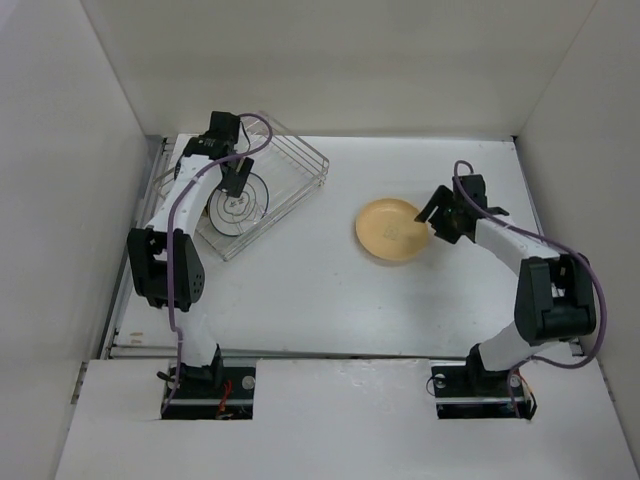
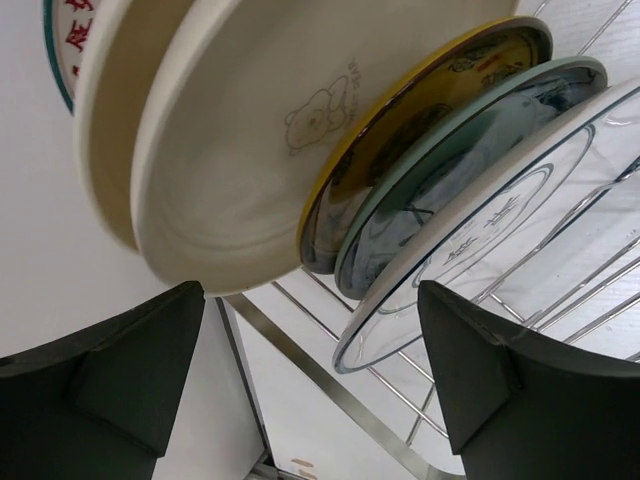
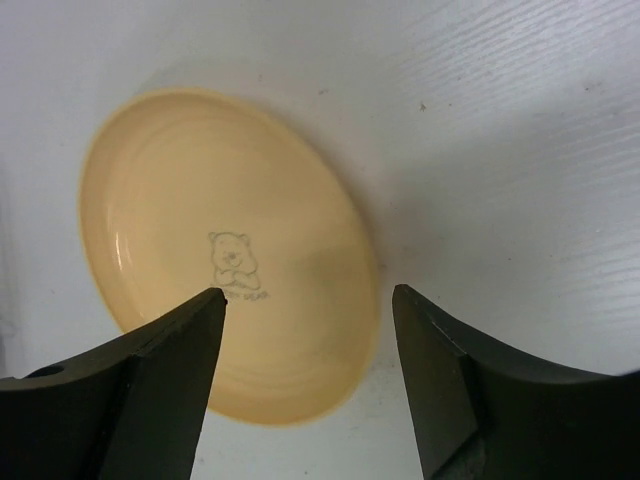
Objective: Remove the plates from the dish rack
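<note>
- Done, by the look of it: one yellow-orange plate (image 3: 230,200) lies flat on the surface (image 1: 300,290), just under and ahead of the right claw (image 3: 310,300). That claw's jaws stand wide apart and grip nothing.
- Left to do: at least four plates stand on edge in the dish rack (image 1: 300,160).
- In the rack, just ahead of the left claw (image 2: 312,295): a cream plate (image 2: 230,170), a dark plate with a yellow rim (image 2: 400,130), a teal-grey rimmed plate (image 2: 470,140) and a white patterned plate (image 2: 520,220).
- The left claw is spread wide and empty, touching no plate.
</note>
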You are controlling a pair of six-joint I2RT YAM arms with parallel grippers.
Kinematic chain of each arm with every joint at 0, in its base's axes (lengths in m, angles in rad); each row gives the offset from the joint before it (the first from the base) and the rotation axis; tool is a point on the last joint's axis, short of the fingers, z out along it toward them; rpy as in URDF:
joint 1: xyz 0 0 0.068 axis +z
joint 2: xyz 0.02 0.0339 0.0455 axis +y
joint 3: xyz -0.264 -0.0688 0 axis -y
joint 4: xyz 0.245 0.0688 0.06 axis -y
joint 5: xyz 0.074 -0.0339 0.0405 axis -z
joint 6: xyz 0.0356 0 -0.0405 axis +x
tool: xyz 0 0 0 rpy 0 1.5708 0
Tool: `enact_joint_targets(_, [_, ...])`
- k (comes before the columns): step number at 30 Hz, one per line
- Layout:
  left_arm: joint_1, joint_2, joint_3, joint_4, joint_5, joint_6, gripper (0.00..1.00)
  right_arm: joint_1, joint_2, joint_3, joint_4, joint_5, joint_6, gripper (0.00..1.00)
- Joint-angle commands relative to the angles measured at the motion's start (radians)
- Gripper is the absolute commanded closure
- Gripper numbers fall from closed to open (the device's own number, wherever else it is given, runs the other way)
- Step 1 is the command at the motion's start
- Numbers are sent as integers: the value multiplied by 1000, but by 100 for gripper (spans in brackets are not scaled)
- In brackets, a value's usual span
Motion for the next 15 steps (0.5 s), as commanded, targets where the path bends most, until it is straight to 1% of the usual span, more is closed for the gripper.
enact_joint_targets(1, [3,-1,48,-6,32,4,16,-2,-116,31,-26,40,-27,26])
enact_joint_targets(2, [12,-1,48,-6,41,4,19,-2,-174,31,-26,40,-28,25])
enact_joint_targets(3, [12,-1,48,-6,57,4,24,-2,-205,17,-26,51,-28,25])
enact_joint_targets(5, [12,22,48,-6,57,4,28,-2,-284,8,-26,60,-38,24])
enact_joint_targets(6, [12,22,60,-6,66,4,33,-2,-308,8,-26,60,-53,24])
enact_joint_targets(7, [12,34,60,-17,66,-7,38,-2,-329,8,-26,60,-54,24])
enact_joint_targets(8, [12,34,72,-17,66,-22,52,-2,-349,8,-26,60,-67,24])
enact_joint_targets(9, [12,43,81,-32,66,-33,58,-2,-387,8,-35,60,-81,24])
enact_joint_targets(10, [12,43,95,-46,75,-33,62,-2,-404,8,-47,60,-81,24])
enact_joint_targets(12, [12,34,95,-55,90,-56,62,-2,-456,-1,-48,60,-92,24])
enact_joint_targets(13, [12,20,95,-56,100,-56,64,-2,-472,-1,-48,60,-101,24])
enact_joint_targets(15, [12,5,86,-56,109,-56,72,-2,-495,-13,-57,60,-101,24])
